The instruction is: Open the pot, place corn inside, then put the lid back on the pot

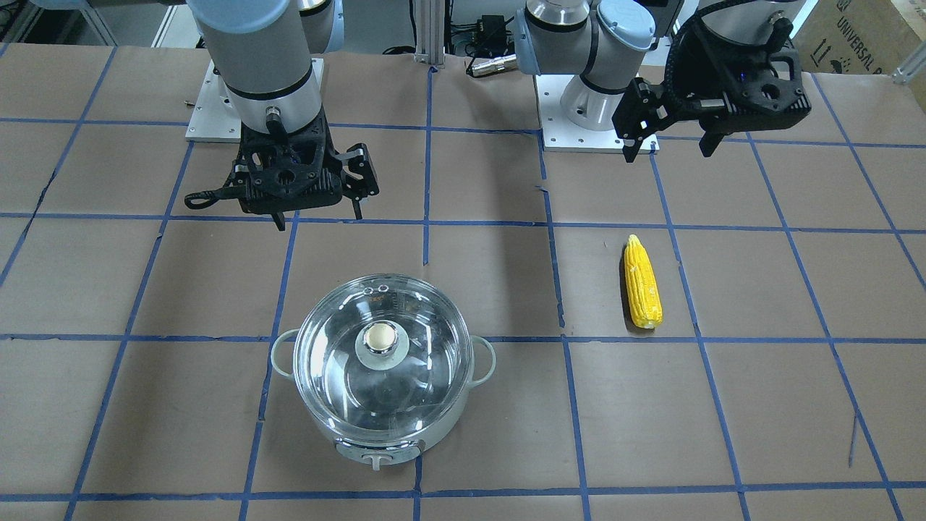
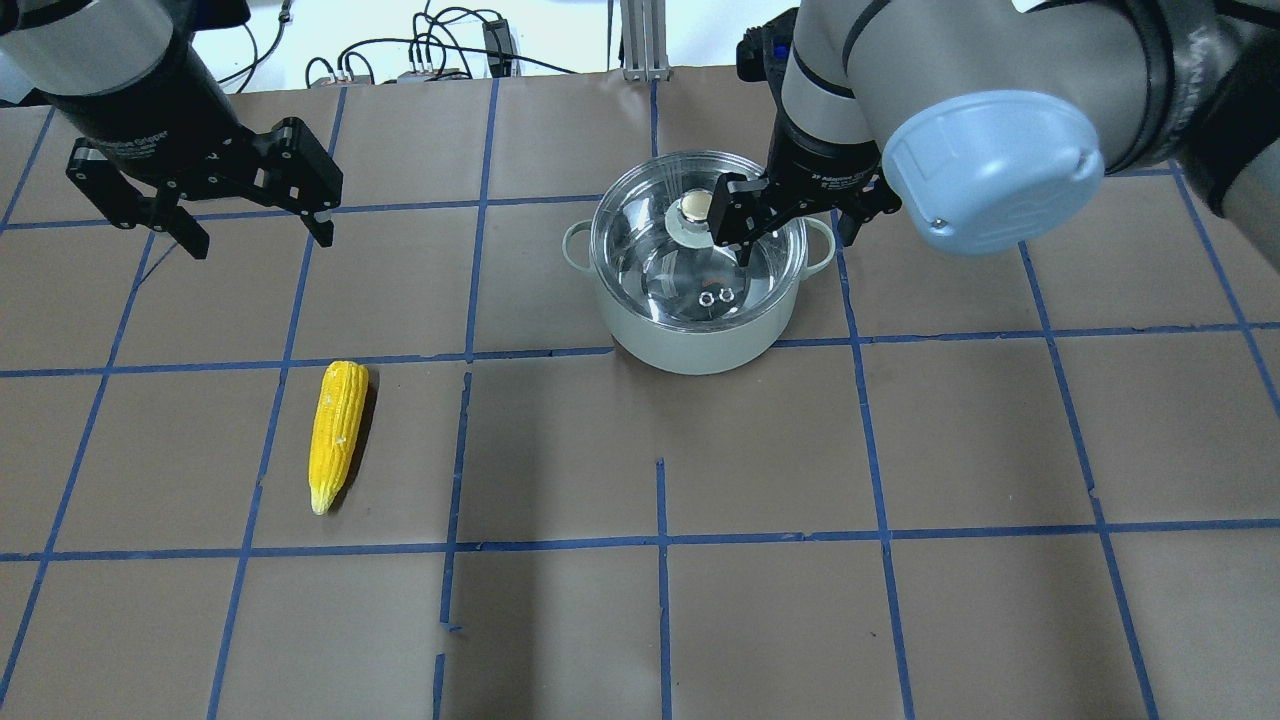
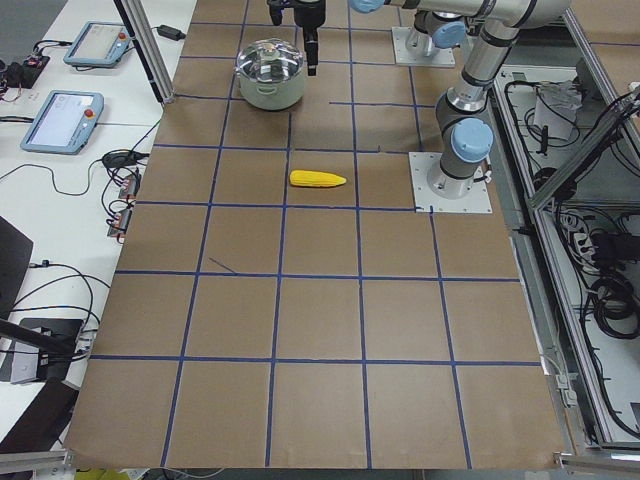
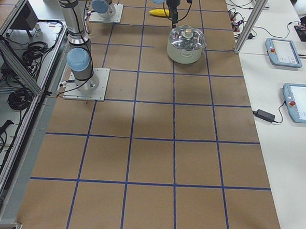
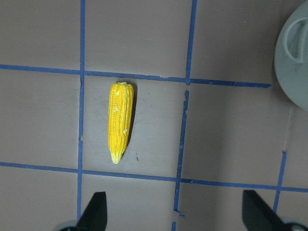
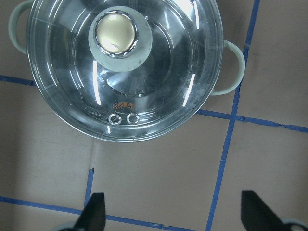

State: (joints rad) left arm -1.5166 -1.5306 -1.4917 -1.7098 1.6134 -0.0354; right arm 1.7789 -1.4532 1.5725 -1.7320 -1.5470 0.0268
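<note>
My left hand (image 2: 258,238), right hand (image 1: 318,217) spread, raised. Atop mint-white steel pot (image 2: 700,352) sits clear glass domed lid (image 1: 340,376). Flat on tabletop (image 2: 900,450): yellow corn cob (image 2: 337,435).

On cardboard box (image 1: 861,32), seemingly: "UNIVERSAL".

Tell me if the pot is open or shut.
Shut: the lid sits flat on the pot rim, knob up; the corn lies outside it.
</note>
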